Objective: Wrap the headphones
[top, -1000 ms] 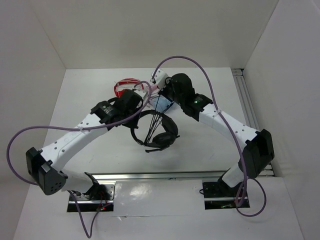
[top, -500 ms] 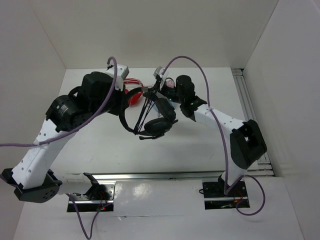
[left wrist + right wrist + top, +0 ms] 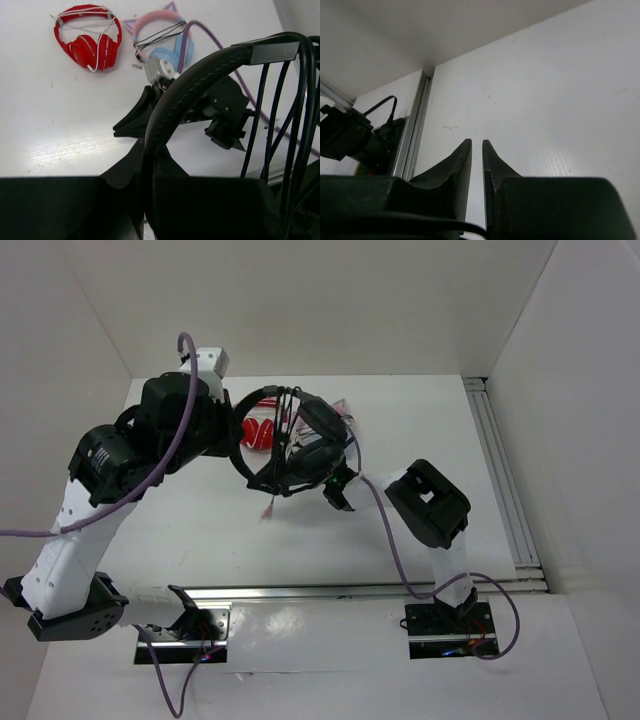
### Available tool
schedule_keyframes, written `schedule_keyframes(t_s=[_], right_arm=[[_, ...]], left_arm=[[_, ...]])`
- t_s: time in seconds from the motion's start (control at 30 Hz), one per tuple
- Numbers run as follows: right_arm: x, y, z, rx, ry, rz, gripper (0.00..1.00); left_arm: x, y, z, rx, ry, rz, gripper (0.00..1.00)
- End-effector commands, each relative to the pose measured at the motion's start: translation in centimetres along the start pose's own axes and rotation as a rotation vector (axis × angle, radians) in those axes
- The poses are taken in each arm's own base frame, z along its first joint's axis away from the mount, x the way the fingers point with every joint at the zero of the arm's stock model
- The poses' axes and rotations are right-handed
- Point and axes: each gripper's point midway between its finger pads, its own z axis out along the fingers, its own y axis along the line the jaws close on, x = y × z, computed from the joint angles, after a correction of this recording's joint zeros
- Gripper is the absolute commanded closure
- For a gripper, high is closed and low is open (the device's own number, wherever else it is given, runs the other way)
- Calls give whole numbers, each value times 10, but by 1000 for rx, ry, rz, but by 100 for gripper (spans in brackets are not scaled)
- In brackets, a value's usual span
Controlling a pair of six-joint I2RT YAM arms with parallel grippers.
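The black headphones (image 3: 295,440) hang above the table, the thin black cable (image 3: 265,130) running in several strands across the headband (image 3: 200,75). My left gripper (image 3: 149,150) is shut on the middle of that headband, and in the top view this gripper (image 3: 240,435) is raised at the back left. A small pink plug (image 3: 268,509) dangles below the headset. My right gripper (image 3: 476,142) stands low over the table with a narrow gap and nothing between its fingers. In the left wrist view the right gripper (image 3: 116,131) points left beneath the headband, apart from it.
Red-and-white headphones (image 3: 87,42) and light-blue and pink cat-ear headphones (image 3: 160,35) lie on the table at the back. Metal rails run along the right edge (image 3: 500,460) and the near edge (image 3: 350,592). White walls enclose the table.
The left arm has lifted the headphones up and toward the back. The right gripper has let go of the cable, parted slightly, and its arm has folded back and down toward its base.
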Motion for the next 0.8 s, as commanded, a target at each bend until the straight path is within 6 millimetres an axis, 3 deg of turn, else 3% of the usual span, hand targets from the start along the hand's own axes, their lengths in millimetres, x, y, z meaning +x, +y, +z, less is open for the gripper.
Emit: schedule_keyframes(t_s=[0.0,0.33,0.5,0.6,0.7,0.77], right_arm=[[-8,13,-2,-75,-82,20,76],[7,12,-9,-69,-85,56,78],[26,10,-21,-52,-70,83,69],[24,11,-26,-54,-90,98,64],[31,14,-31,-62,-81,113,64],[35,14,-32,-58,-74,120,69]], left_arm=[[-39,-10,-18,54,-159,-129,100],[-38,0,-15,-3,-172,-149,100],[-41,7,-20,-32,-186,-169,100],[-42,9,-24,-37,-198,-173,100],[-42,9,-24,-37,-198,-173,100],[-41,11,-21,-49,-194,-170,100]])
